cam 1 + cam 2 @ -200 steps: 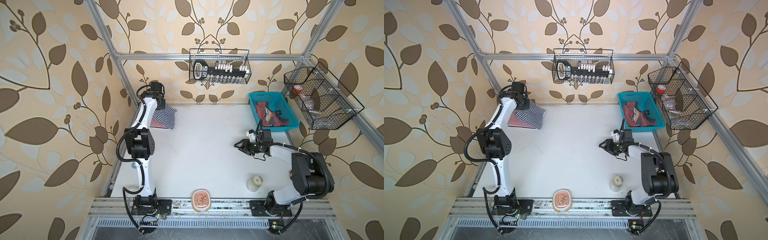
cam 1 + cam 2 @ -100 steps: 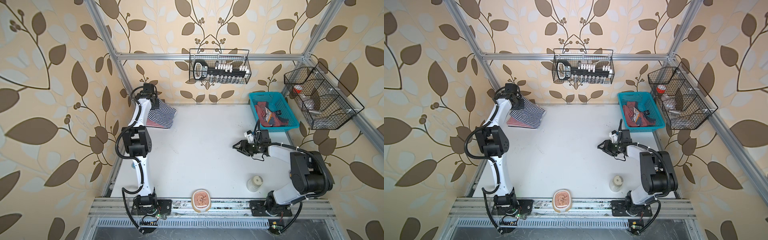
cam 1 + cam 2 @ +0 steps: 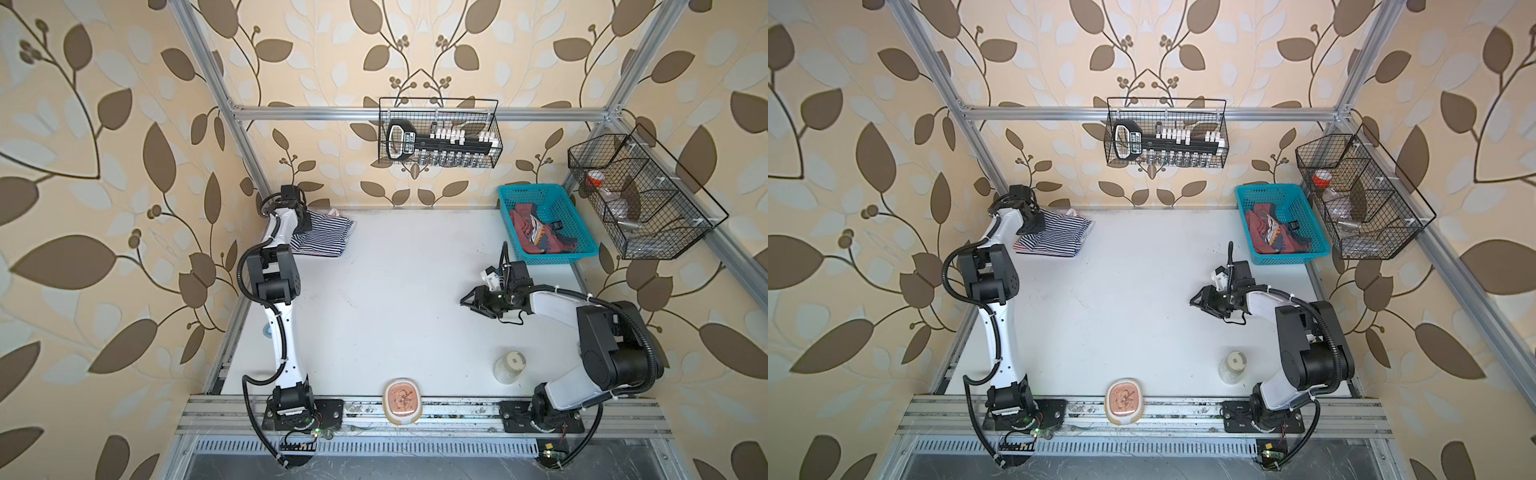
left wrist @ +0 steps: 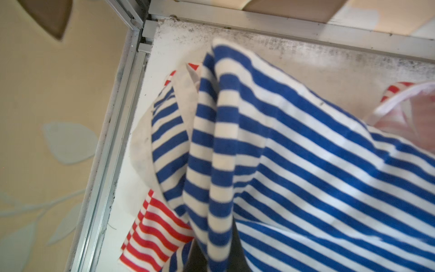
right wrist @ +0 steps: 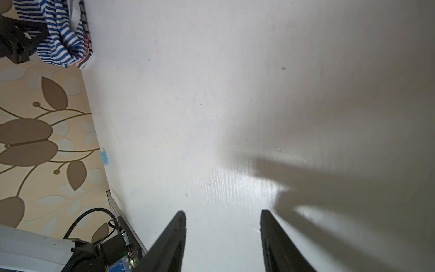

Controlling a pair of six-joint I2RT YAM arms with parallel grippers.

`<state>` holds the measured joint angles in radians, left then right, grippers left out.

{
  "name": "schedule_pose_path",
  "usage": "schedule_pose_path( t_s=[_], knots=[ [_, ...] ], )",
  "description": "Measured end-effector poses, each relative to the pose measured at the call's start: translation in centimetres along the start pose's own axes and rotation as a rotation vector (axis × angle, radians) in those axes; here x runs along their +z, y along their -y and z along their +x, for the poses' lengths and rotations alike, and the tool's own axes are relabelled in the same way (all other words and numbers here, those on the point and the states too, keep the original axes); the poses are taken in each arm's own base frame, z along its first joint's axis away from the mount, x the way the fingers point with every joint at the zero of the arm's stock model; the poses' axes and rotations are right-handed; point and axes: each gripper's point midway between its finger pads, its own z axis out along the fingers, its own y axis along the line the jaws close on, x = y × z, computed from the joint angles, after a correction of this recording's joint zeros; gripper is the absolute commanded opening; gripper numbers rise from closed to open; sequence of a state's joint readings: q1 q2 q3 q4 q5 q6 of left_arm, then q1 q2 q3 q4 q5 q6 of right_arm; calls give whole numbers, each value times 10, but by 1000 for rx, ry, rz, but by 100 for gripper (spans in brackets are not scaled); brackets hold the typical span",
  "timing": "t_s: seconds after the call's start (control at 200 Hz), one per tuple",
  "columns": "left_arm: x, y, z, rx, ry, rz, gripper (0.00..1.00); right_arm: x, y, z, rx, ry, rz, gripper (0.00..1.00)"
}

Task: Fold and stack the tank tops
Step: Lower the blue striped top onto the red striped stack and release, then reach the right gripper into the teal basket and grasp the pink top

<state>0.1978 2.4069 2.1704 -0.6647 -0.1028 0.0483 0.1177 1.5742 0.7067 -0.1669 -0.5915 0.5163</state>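
The navy-and-white striped tank top (image 3: 326, 237) (image 3: 1059, 237) lies bunched in the back left corner. My left gripper (image 3: 305, 220) (image 3: 1034, 222) is shut on a raised fold of it (image 4: 294, 153), and cloth drapes over the gripper (image 4: 213, 261). Under it lies the red-and-white striped tank top (image 4: 155, 226). The dusty red tank top (image 3: 536, 235) (image 3: 1266, 232) sits crumpled in the teal basket (image 3: 536, 191) (image 3: 1271, 190). My right gripper (image 3: 467, 301) (image 3: 1196, 301) (image 5: 222, 216) is open, low over bare table, holding nothing.
A small jar (image 3: 509, 365) stands at the front right and a round dish (image 3: 402, 401) rests on the front rail. Wire baskets hang on the back wall (image 3: 438, 139) and right wall (image 3: 636, 199). The frame post and wall stand close beside the left gripper.
My left gripper has moved down toward the table, lowering the navy striped cloth with it. The right gripper has drifted slightly toward the front, still open.
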Motion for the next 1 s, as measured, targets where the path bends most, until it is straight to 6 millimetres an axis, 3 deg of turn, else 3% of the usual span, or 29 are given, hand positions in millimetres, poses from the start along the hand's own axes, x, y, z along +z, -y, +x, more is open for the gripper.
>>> schedule_pose_path(
  t_s=[0.095, 0.18, 0.265, 0.43, 0.58, 0.7, 0.88, 1.005],
  knots=[
    [3, -1, 0, -5, 1, -2, 0, 1, -2, 1, -5, -5, 6, 52],
    [4, -5, 0, -21, 2, -6, 23, 1, -6, 0, -14, -5, 6, 52],
    [5, -8, -1, -37, 5, -8, 63, 1, -9, -2, -23, -3, 5, 52],
    [5, -17, -2, -91, 9, -19, 79, 2, -11, -2, -26, -5, 8, 52],
    [3, -32, -3, -159, 14, -33, 82, 1, -10, 0, -24, -9, 11, 52],
    [-12, -42, -12, -187, 39, -45, 84, -2, -12, 0, -27, -6, 9, 52],
    [-64, -54, -37, -230, 124, -58, 84, -19, -15, -8, -31, 26, 9, 52],
    [-112, -50, -48, -306, 182, -8, 81, -60, -10, -45, -27, 136, 45, 52]
  ],
)
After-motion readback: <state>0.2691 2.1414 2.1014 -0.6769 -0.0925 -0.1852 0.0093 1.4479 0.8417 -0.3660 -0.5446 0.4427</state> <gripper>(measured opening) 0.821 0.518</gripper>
